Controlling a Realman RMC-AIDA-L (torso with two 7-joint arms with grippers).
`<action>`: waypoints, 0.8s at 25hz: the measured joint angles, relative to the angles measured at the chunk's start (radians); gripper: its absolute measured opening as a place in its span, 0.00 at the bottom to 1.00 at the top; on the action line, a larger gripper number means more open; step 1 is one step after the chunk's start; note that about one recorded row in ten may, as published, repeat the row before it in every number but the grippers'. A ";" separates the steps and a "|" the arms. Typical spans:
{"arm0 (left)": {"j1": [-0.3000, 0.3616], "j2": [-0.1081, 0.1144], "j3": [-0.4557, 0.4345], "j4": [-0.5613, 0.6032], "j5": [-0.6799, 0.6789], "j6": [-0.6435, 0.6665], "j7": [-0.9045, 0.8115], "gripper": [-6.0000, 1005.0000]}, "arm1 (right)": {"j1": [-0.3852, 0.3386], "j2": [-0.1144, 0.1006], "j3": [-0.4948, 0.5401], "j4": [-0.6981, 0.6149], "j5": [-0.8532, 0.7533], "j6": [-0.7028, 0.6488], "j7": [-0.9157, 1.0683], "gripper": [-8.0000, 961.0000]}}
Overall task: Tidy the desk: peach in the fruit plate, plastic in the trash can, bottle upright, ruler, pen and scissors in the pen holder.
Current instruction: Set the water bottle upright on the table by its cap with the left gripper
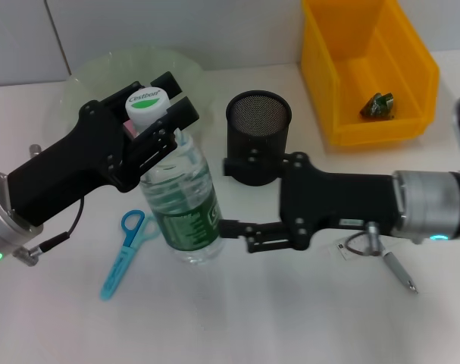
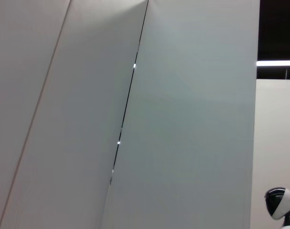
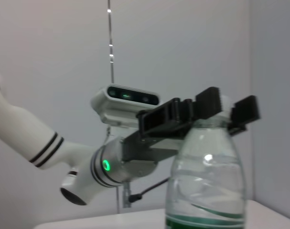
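A white desk surface (image 1: 290,318) is seen from the head camera, backed by a pale panelled wall (image 1: 214,30). At the far left, a translucent pale green fruit plate (image 1: 89,76) is set near the wall. The left gripper (image 1: 155,102) is held above the desk in front of that plate, its black fingers closed on the neck of the bottle (image 1: 186,205), just under the white and green cap (image 1: 145,103). The bottle is clear with a green label and is held up off the desk, leaning slightly. Blue scissors (image 1: 123,254) are laid flat on the desk just left of the bottle's base.

Right of the bottle, a black mesh pen holder (image 1: 258,129) is stood upright. The right gripper (image 1: 237,201) is reached in from the right, one finger shown beside the bottle's lower body and the other against the pen holder; its jaws are spread wide and nothing is held. A silver pen (image 1: 400,271) is laid on the desk under the right arm, beside the arm's own cable loop. At the far right, a yellow bin (image 1: 336,76) is placed by the wall, with a crumpled green piece of plastic (image 1: 377,106) inside.

In the left wrist view the pale wall panels (image 2: 183,119), a dark ceiling strip and a rounded white and black robot part are shown
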 joint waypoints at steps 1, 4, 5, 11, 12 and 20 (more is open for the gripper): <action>0.000 0.000 0.000 0.000 0.000 0.000 0.000 0.44 | -0.015 -0.002 0.006 -0.015 0.001 -0.001 0.001 0.86; 0.012 0.006 -0.007 0.005 0.001 -0.005 0.042 0.44 | -0.092 -0.004 0.069 -0.088 0.002 -0.003 0.003 0.86; 0.016 0.009 -0.008 0.008 0.001 -0.007 0.058 0.44 | -0.092 -0.004 0.069 -0.088 0.002 -0.003 0.003 0.86; 0.019 0.017 -0.009 0.013 0.002 -0.054 0.129 0.44 | -0.170 -0.010 0.138 -0.147 -0.021 -0.021 0.010 0.86; 0.019 0.018 -0.009 0.013 0.002 -0.068 0.144 0.44 | -0.180 -0.011 0.149 -0.151 -0.034 -0.026 0.005 0.86; 0.022 0.012 -0.053 0.028 -0.001 -0.138 0.243 0.44 | -0.235 -0.001 0.237 -0.154 -0.120 -0.058 -0.007 0.86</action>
